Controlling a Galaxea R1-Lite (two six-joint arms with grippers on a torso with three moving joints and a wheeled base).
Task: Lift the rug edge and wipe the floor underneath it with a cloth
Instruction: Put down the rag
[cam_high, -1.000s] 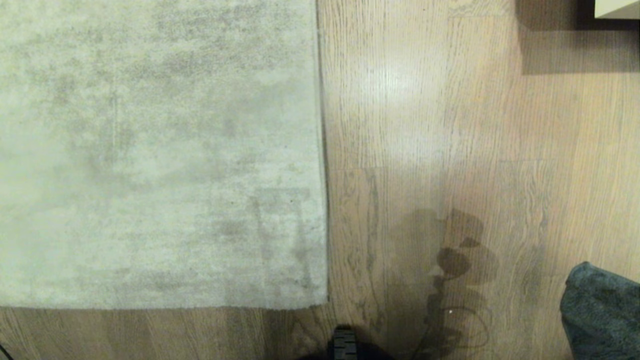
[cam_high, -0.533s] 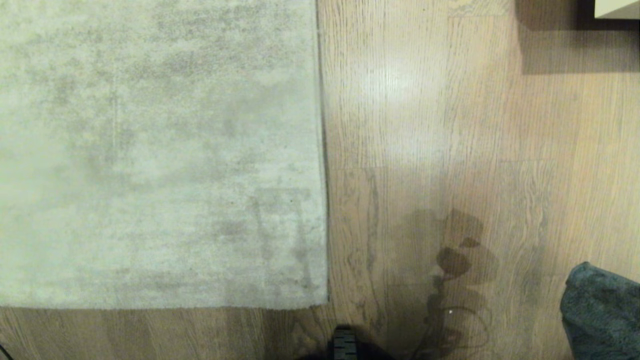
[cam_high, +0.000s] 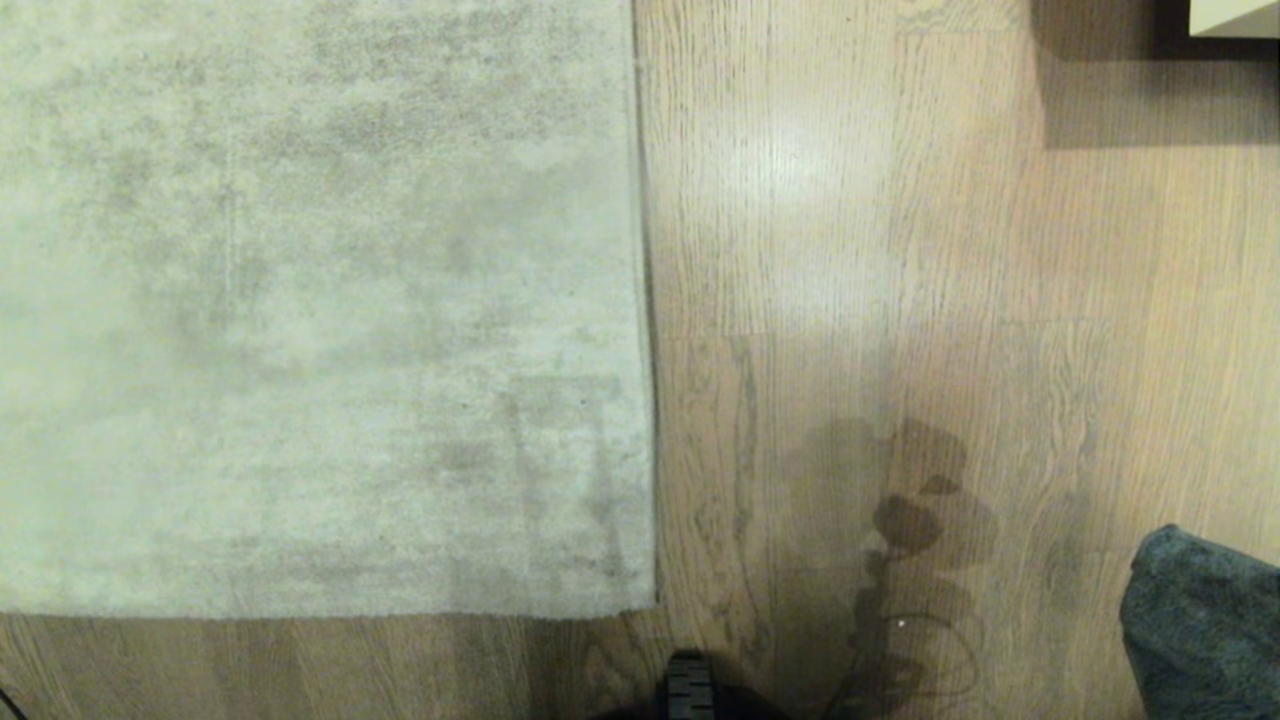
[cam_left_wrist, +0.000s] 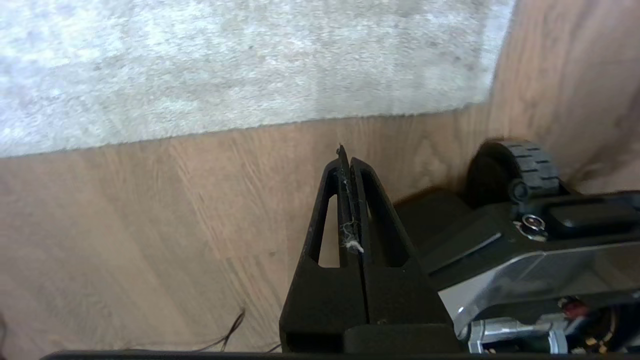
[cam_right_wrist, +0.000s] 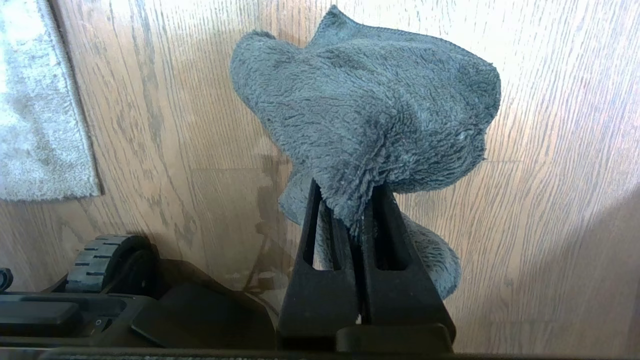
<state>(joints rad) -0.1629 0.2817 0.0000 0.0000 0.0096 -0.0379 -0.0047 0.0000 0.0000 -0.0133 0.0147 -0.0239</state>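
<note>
Head view: the rug lies flat, its near right corner fully down on the floor. Part of the cloth shows at the lower right. Neither gripper is visible here. A base wheel sits at the bottom edge; pale furniture is at the top right corner.

Left wrist view: the left gripper has its jaws pressed together, holding nothing, a few stray fibres caught between them. It hangs over bare floor, near the rug's front edge but not touching it.

Right wrist view: the right gripper is clamped on the cloth, which bunches out above the floor. The rug corner lies well off to one side.

Judgement: the cloth is secured; lifting the rug edge has not begun. The next move calls for the left jaws to part, come down to the rug's border near the corner, pinch it and raise it, so the right arm can sweep the cloth beneath.
</note>
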